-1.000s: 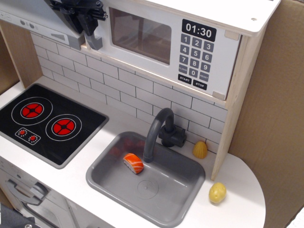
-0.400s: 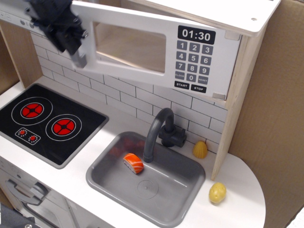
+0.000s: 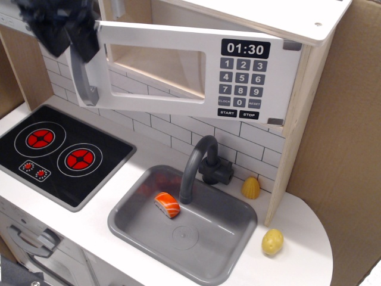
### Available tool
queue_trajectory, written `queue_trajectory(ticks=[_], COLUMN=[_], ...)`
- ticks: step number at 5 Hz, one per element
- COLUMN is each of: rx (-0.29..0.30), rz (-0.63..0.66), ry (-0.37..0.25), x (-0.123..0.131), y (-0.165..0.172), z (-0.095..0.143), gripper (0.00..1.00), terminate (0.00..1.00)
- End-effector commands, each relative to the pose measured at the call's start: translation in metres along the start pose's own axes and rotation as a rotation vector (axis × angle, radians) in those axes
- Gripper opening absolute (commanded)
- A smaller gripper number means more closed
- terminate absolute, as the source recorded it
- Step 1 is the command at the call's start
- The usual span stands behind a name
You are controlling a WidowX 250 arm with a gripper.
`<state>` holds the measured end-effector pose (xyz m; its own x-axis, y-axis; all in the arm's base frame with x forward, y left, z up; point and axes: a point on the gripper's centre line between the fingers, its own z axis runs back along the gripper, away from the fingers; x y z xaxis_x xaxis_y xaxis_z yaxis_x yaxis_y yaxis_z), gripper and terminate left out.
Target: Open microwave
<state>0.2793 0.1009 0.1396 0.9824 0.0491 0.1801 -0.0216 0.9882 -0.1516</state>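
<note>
The microwave (image 3: 244,77) is a light wood box high at the back, with a white door, a black clock display (image 3: 245,49) and a black keypad (image 3: 240,83). The door stands partly open, swung out toward me on its left side, and the wooden inside shows through the window (image 3: 158,65). My black gripper (image 3: 71,36) is blurred at the top left, on the upper end of the grey vertical bar handle (image 3: 83,80). Its fingers look open at the bar.
A black stovetop (image 3: 59,152) with red burners lies at the left. A grey sink (image 3: 208,238) with a grey faucet (image 3: 193,167) holds a salmon sushi piece (image 3: 167,204). Two yellow toy foods (image 3: 250,187) (image 3: 272,241) sit at the right. A cardboard wall (image 3: 339,149) stands at the right.
The microwave door has swung from shut to partly open. My gripper has moved left and toward me with the handle.
</note>
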Motion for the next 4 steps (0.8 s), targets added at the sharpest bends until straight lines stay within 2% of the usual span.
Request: queue_trajectory(ticks=[1, 2, 3, 4], rx=[-0.025, 0.036, 0.114, 0.146], rz=[0.234, 0.277, 0.252, 0.181], ry=[-0.038, -0.062, -0.075, -0.053], x=[0.079, 0.097, 0.094, 0.08], y=[0.004, 0.017, 0.028, 0.038], z=[0.045, 0.035, 0.018, -0.002], gripper=[1.0, 1.0, 1.0, 1.0], terminate=[0.0, 0.0, 0.0, 0.0])
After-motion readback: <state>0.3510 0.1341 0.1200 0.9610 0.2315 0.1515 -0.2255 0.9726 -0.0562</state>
